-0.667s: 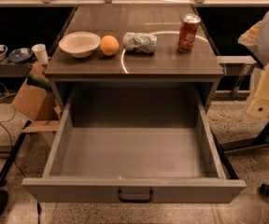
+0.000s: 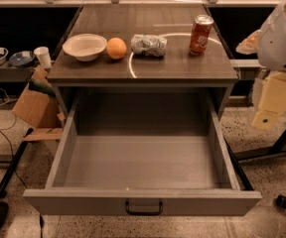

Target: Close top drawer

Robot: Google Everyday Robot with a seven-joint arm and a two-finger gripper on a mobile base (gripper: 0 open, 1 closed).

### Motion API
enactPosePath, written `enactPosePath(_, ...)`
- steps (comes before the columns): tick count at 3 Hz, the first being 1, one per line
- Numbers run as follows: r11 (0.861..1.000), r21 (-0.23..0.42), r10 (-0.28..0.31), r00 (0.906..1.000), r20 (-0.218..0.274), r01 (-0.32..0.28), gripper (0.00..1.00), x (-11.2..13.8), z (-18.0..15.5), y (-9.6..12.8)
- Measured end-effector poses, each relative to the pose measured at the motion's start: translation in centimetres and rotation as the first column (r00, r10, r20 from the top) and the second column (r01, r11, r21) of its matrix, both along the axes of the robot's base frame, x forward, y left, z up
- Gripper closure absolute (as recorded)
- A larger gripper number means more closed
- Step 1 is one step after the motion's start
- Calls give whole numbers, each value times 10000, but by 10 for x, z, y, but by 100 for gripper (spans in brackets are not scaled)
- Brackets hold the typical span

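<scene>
The top drawer (image 2: 143,165) of the grey cabinet is pulled fully out toward me and is empty inside. Its flat front panel (image 2: 83,202) is at the bottom of the view, with a black bar handle (image 2: 144,208) in the middle. My gripper (image 2: 271,103) hangs on the white arm (image 2: 282,38) at the right edge. It is beside the cabinet's right side, above the floor, and clear of the drawer and its handle.
The cabinet top (image 2: 182,68) carries a white bowl (image 2: 85,46), an orange (image 2: 116,48), a crumpled silver packet (image 2: 149,44) and a red soda can (image 2: 201,33). A cardboard box (image 2: 31,105) and a white cup (image 2: 43,57) are at the left. Black stand legs (image 2: 269,150) cross the floor at the right.
The arm and gripper at the right edge have shifted slightly left and down. The drawer stands open as before.
</scene>
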State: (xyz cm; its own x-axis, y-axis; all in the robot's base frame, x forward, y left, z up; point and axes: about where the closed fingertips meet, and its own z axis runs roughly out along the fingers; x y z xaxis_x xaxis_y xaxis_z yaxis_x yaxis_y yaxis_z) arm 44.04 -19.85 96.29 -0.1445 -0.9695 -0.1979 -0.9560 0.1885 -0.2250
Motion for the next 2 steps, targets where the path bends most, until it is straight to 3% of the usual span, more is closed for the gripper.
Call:
enactPosePath(1, 9906, -102, 1355, 9897, -457, -1361, 0, 0, -30, 22)
enactPosePath(2, 9482, -268, 3117, 9431, -1153, -3167, 0, -5, -66, 27)
